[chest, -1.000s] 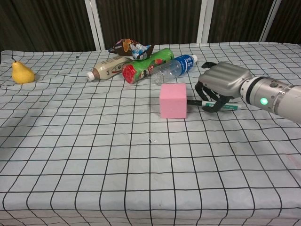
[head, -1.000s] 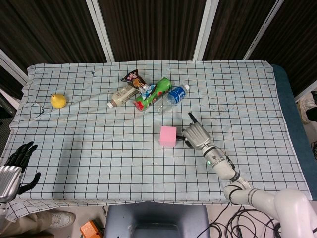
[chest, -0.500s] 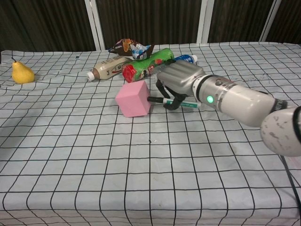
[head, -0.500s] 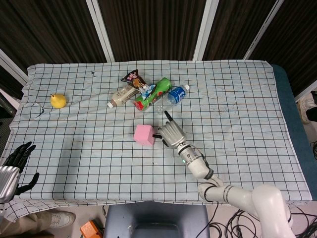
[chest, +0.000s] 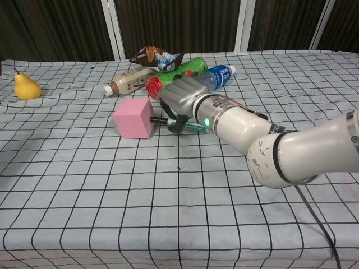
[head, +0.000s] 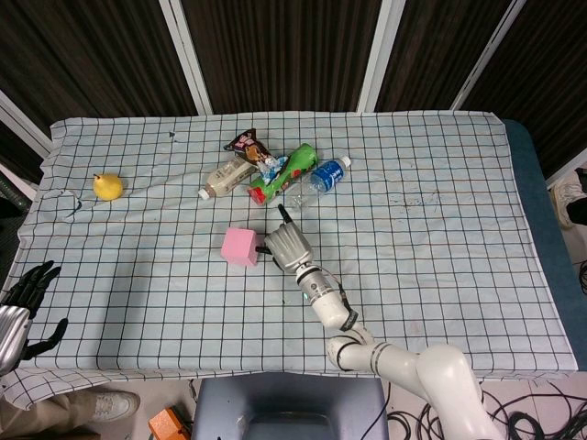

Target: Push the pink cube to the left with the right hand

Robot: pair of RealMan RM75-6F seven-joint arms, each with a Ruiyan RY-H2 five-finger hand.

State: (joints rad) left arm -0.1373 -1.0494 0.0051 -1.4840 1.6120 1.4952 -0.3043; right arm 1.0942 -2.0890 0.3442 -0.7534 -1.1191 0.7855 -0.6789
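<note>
The pink cube (head: 240,247) (chest: 133,117) sits on the checked cloth, left of the table's middle. My right hand (head: 286,247) (chest: 179,101) is directly to its right, knuckles up and fingers curled around a green and white marker pen (chest: 190,126). The pen's black tip rests against the cube's right face. One finger of that hand sticks out towards the far side in the head view. My left hand (head: 23,307) hangs at the near left corner, with its fingers spread over the cloth and nothing in it.
Just beyond the cube and hand lies a cluster: a beige bottle (head: 223,179), a green tube (head: 286,171), a water bottle (head: 318,179) and a snack bag (head: 246,142). A yellow pear (head: 107,186) sits at the far left.
My right hand has swept left across the cloth with the pen, and the pink cube has slid left ahead of it, turning slightly. The left hand has barely moved.
</note>
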